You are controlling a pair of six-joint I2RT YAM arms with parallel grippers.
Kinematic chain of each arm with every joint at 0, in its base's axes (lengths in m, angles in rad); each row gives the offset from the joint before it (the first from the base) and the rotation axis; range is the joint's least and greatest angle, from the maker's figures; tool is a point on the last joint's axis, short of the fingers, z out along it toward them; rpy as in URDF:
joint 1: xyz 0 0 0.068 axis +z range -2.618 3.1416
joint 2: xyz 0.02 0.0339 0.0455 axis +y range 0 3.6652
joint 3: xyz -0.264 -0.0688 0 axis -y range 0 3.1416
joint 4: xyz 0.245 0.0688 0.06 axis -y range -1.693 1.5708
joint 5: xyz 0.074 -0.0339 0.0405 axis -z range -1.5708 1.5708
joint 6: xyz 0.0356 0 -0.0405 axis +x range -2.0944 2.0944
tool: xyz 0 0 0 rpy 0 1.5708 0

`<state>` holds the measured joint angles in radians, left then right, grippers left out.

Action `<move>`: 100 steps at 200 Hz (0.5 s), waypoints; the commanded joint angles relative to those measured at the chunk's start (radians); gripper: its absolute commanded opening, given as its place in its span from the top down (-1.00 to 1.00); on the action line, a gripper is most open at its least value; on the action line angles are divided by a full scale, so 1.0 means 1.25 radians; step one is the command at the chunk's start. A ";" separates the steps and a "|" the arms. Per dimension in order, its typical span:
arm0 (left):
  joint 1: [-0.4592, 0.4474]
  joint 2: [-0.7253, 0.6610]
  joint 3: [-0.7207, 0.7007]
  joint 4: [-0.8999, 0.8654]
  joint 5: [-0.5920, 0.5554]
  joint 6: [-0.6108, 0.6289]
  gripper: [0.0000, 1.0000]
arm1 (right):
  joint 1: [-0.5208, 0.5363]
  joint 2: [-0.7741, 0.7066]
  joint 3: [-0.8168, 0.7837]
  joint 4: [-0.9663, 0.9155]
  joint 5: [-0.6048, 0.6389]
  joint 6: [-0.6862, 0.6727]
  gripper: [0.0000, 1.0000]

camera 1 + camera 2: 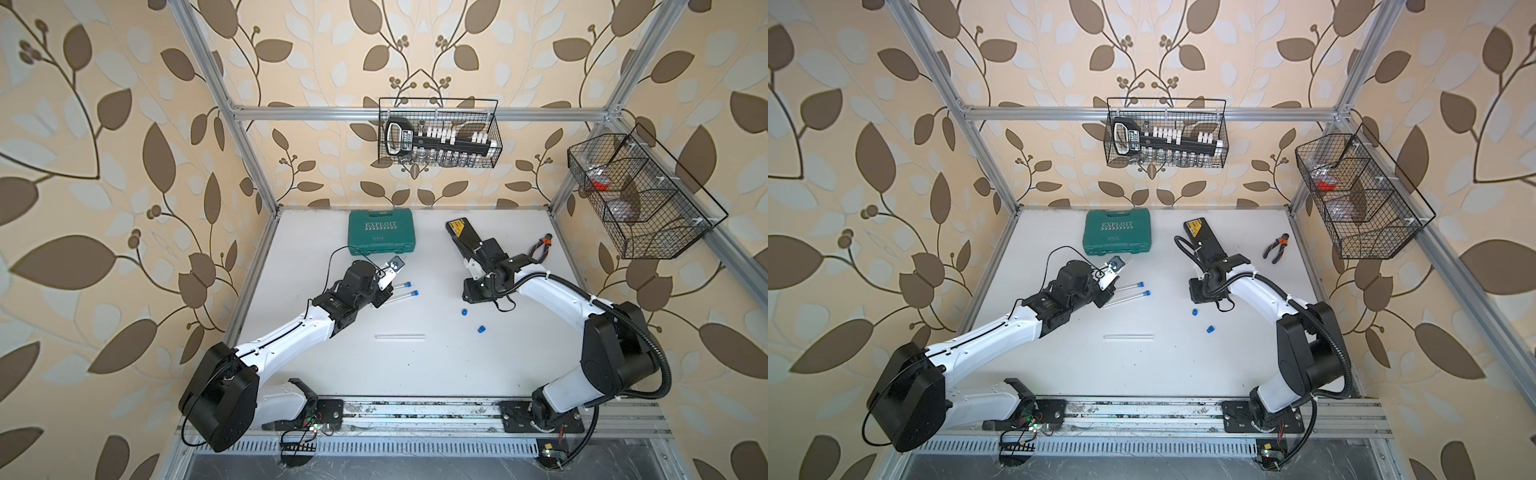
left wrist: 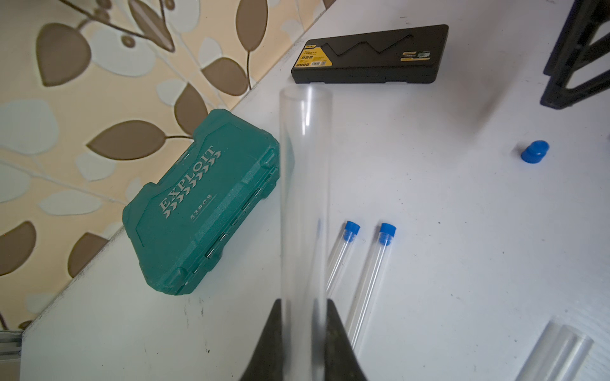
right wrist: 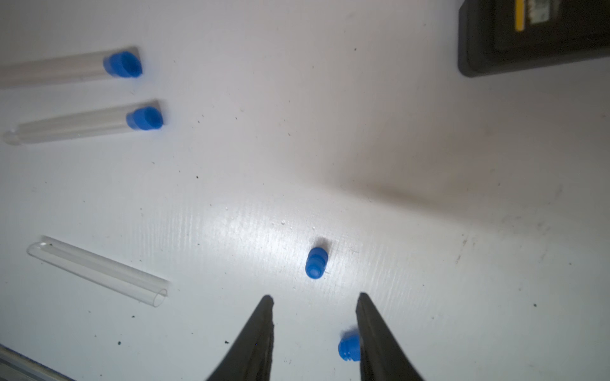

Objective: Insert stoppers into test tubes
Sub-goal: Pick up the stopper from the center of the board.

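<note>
On the left of the white table (image 1: 415, 374), my left gripper (image 2: 303, 301) is clamped on one slender clear plastic tube (image 2: 305, 181). Its long axis runs straight out from the jaws, with the open mouth at the far end. Only the left wrist view shows that grip, and in both top views I can barely make this tube out.

I count four tubes and four stubby bright blue stoppers in all. Just right of that gripper, two stoppered tubes (image 2: 340, 260) (image 2: 369, 283) lie side by side, nearly parallel. In both top views their blue ends point right and slightly toward the back wall. Nearer the front rail, one open tube (image 1: 400, 336) lies alone, long axis left to right. Its open mouth is plain only in the right wrist view.

Further right, two loose stoppers (image 1: 464, 311) (image 1: 481, 329) sit apart on the table, and the left wrist view catches just one. My right gripper (image 3: 315, 297) hangs over them, jaws parted, holding nothing. One stopper lies ahead of the tips, the other close beside one finger.
</note>
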<state>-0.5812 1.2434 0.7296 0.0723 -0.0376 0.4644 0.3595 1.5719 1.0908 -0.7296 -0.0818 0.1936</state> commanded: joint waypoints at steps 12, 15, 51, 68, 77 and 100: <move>0.004 -0.011 -0.012 0.021 -0.009 0.008 1.00 | 0.002 -0.003 0.008 -0.082 0.066 -0.153 0.19; 0.004 -0.011 -0.011 0.021 -0.007 0.008 1.00 | 0.002 -0.007 0.008 -0.082 0.070 -0.154 0.19; 0.005 -0.004 -0.011 0.022 -0.003 0.005 1.00 | 0.009 -0.040 -0.002 -0.020 0.076 -0.265 0.20; 0.004 -0.003 -0.014 0.027 0.003 0.002 1.00 | 0.013 -0.071 -0.033 0.011 0.050 -0.431 0.17; 0.004 -0.002 -0.014 0.028 0.007 -0.004 1.00 | 0.016 -0.087 -0.045 -0.004 0.025 -0.542 0.15; 0.004 0.005 -0.015 0.034 0.020 -0.017 1.00 | 0.019 -0.100 -0.024 -0.146 0.009 -0.797 0.13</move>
<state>-0.5812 1.2449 0.7189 0.0799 -0.0345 0.4652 0.3752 1.4734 1.0546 -0.7593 -0.0277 -0.3737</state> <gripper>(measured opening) 0.162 0.429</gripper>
